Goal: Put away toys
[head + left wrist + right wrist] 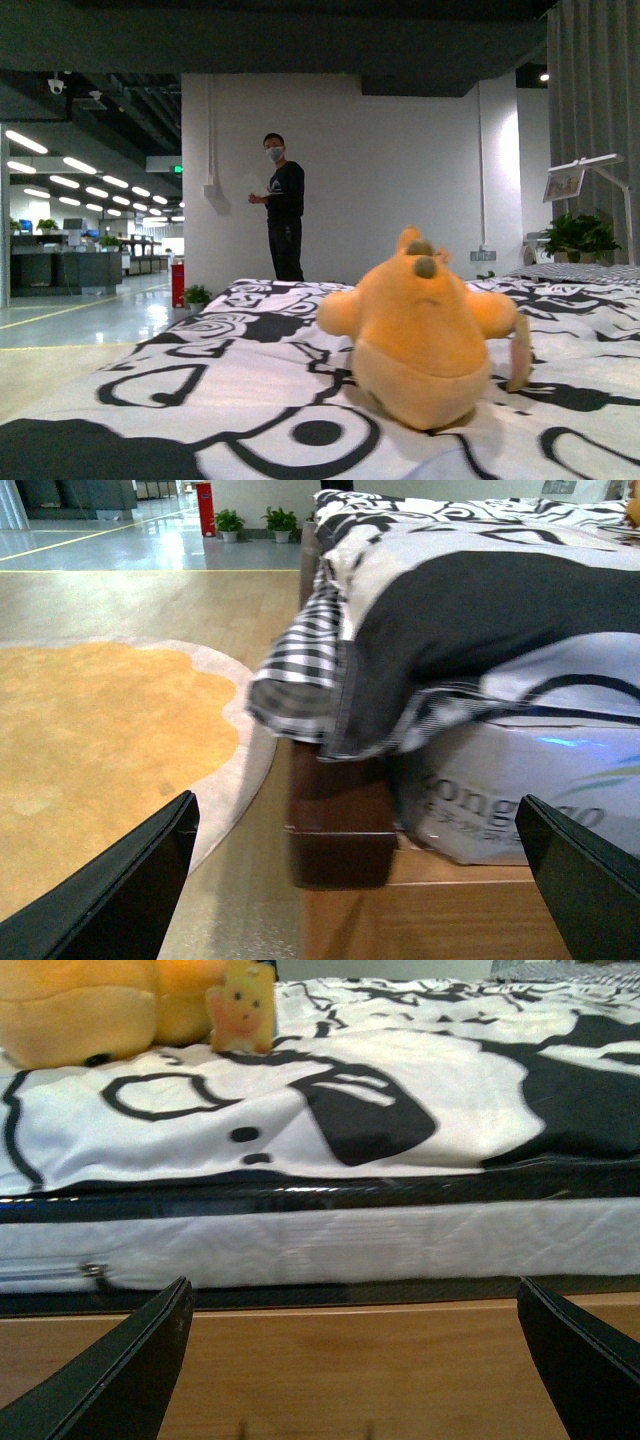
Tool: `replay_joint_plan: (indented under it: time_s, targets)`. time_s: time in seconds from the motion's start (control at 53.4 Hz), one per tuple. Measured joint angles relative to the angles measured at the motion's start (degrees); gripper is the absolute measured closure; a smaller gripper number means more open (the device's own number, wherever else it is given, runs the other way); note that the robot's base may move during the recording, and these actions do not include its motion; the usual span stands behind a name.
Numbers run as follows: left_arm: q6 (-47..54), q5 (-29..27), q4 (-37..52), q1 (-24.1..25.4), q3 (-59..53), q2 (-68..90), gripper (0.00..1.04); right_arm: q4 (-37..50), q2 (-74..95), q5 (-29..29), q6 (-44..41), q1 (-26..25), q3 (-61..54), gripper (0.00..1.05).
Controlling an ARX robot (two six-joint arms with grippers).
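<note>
So the left gripper [357, 885] was released, with its two black fingers way apart at the frame corners and nothing between them. It hung low beside the bed [340, 825], off the corner where the dark wooden frame showed. Above that corner the black-and-white bedspread [440, 610] drooped over in a bunched fold, and under it was a plastic-wrapped mattress [520, 800] with printing I could only half read. On the floor just beside the bed lay an orange rug [90, 750] with a pale border.

The right gripper [352, 1365] was the same deal: spread open, empty, level with the bed's long side and facing the mattress edge and the wooden rail under it. The arms themselves didn't show in the front view.

The plush toy [420, 345] sat on top of the bed, on the bedspread, well clear of both grippers. In the right wrist view it was cut off, just its lower body in the corner. A small pale yellow-pink thing [242, 1005] stood against its side, either a tag or a tiny figure, honestly couldn't tell.

Well beyond the far end of the bed stood a masked person in black [283, 210] by a white wall, plus a small potted plant [197, 295] on the floor.
</note>
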Motion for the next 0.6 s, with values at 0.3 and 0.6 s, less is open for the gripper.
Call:
replay_joint_plan:
  time_s: [0.3,0.6]
  targets:
    - [0.0,-0.4,0.0,-0.1,0.0,0.0,0.06,0.0,0.0,-0.5,0.0,0.0,0.0,0.07]
    - [0.0,-0.2,0.0,-0.1,0.0,0.0,0.06,0.0,0.0,-0.3,0.0,0.0,0.0,0.07]
